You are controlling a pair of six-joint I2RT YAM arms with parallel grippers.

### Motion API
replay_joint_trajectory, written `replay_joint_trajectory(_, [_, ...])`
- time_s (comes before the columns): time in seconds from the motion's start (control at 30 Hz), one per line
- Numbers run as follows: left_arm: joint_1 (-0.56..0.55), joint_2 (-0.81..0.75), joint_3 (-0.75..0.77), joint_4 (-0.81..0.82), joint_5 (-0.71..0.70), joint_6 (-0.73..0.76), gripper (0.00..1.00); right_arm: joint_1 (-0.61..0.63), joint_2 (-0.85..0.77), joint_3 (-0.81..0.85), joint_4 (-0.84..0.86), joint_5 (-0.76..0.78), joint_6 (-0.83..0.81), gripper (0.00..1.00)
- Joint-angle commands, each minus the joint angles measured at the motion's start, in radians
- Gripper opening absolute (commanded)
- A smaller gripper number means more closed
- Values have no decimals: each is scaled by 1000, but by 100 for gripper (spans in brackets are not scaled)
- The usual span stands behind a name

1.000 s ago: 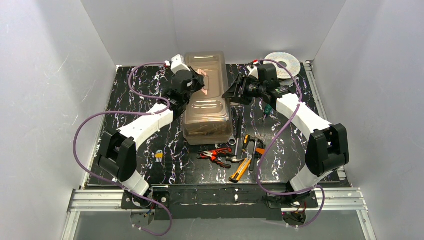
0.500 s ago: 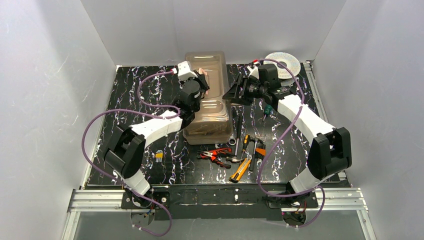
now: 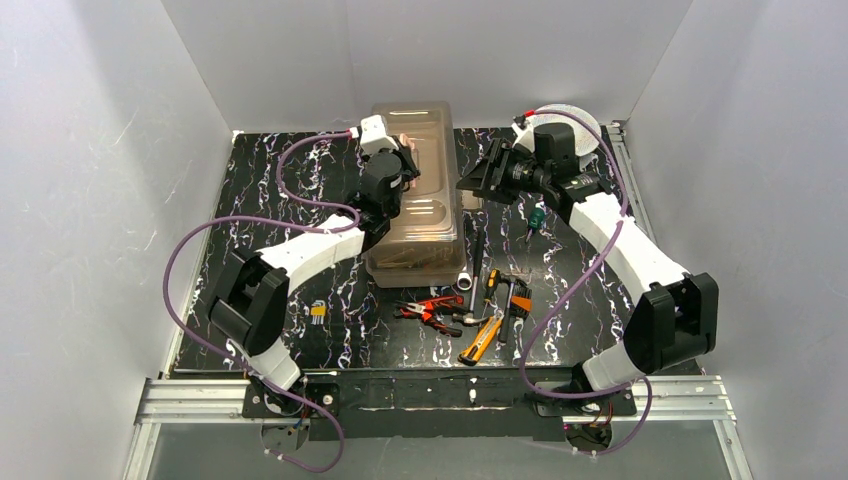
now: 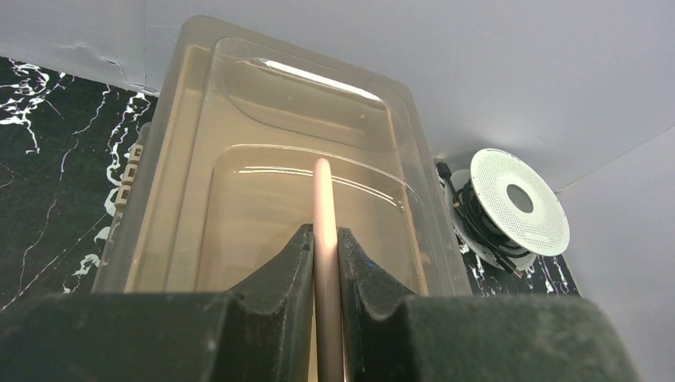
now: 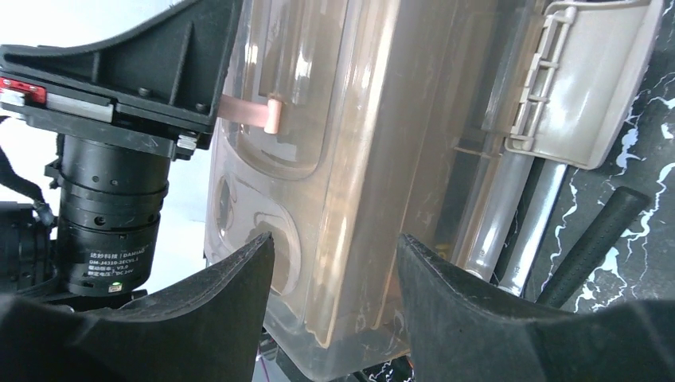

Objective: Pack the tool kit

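Note:
The beige toolbox (image 3: 415, 215) with its smoky translucent lid (image 4: 263, 183) stands at the back middle of the table. My left gripper (image 3: 400, 165) is over the lid, shut on the pale handle (image 4: 322, 207); the handle runs between the fingers (image 4: 290, 274). My right gripper (image 3: 478, 180) is open beside the box's right side, jaws facing the lid edge (image 5: 350, 183), apart from it. The beige side latch (image 5: 581, 72) hangs open. Loose tools lie in front of the box: red pliers (image 3: 432, 308), yellow knife (image 3: 482, 340), screwdrivers (image 3: 492, 285).
A round silver wire spool (image 3: 580, 125) sits at the back right, also in the left wrist view (image 4: 517, 199). A green-handled tool (image 3: 536, 216) lies under the right arm. A small hex key set (image 3: 318, 312) lies left of the tools. White walls enclose the table.
My left gripper barely moved over the lid and stayed closed on the handle. My right gripper drew back slightly to the right.

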Motion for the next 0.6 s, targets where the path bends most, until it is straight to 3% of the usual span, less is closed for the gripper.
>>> replay_joint_trajectory(0.0, [27,-87,-10,-83,-4,41,0,-17,-47,-3,22,15,-7,65])
replay_joint_trajectory(0.57, [228,-238,-74,-158,193,-247,0,-33,21,4,60,16,3,68])
